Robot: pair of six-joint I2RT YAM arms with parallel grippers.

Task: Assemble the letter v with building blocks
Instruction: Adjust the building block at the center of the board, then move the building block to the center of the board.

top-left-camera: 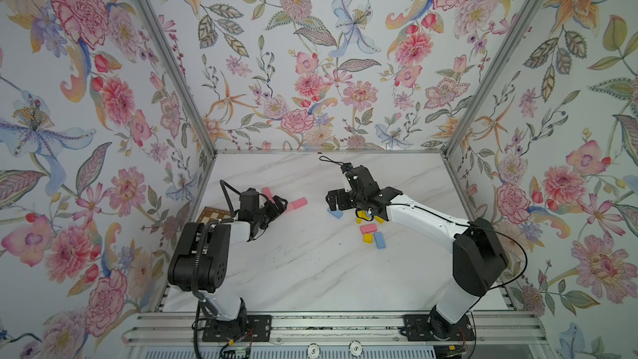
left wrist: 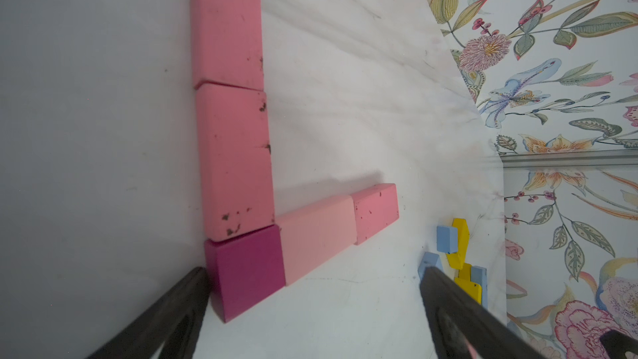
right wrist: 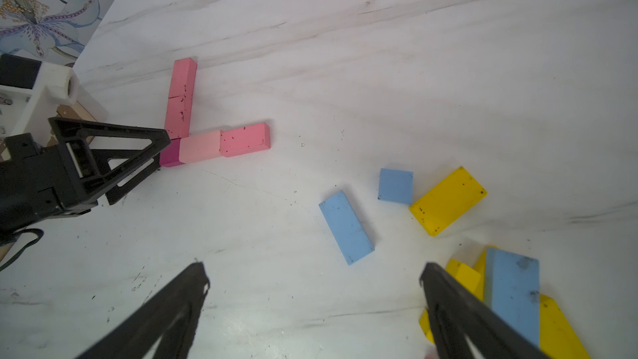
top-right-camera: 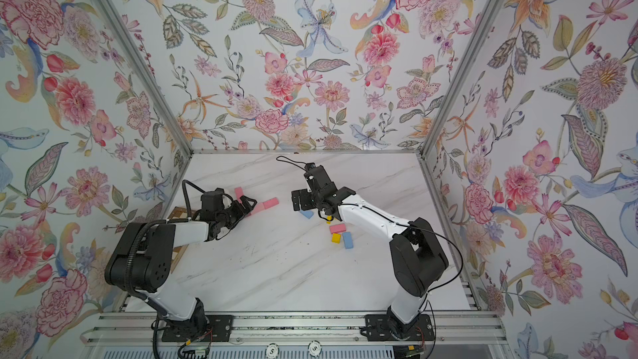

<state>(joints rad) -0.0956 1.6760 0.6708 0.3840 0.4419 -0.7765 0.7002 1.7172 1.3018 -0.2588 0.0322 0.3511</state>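
Five building blocks lie joined in an angle on the marble table. A magenta square block (left wrist: 247, 267) forms the corner. Two pink oblong blocks (left wrist: 234, 160) run one way from it, and a pale pink block (left wrist: 316, 236) and a pink block (left wrist: 376, 210) run the other way. My left gripper (left wrist: 315, 272) is open, low at that corner, with one fingertip (left wrist: 202, 274) close beside the magenta block (right wrist: 171, 157). My right gripper (right wrist: 313, 266) is open over bare table with nothing between its fingers. A blue oblong block (right wrist: 346, 226) lies just ahead of it.
Loose blocks lie around the right gripper (top-left-camera: 331, 200): a blue square (right wrist: 395, 186), a yellow oblong (right wrist: 448, 200), and a blue-and-yellow heap (right wrist: 514, 291). A pink block (top-left-camera: 368, 228), a yellow block (top-left-camera: 367, 237) and a blue block (top-left-camera: 379, 240) lie nearer the front. A checkered board (top-left-camera: 214, 215) lies behind the left arm.
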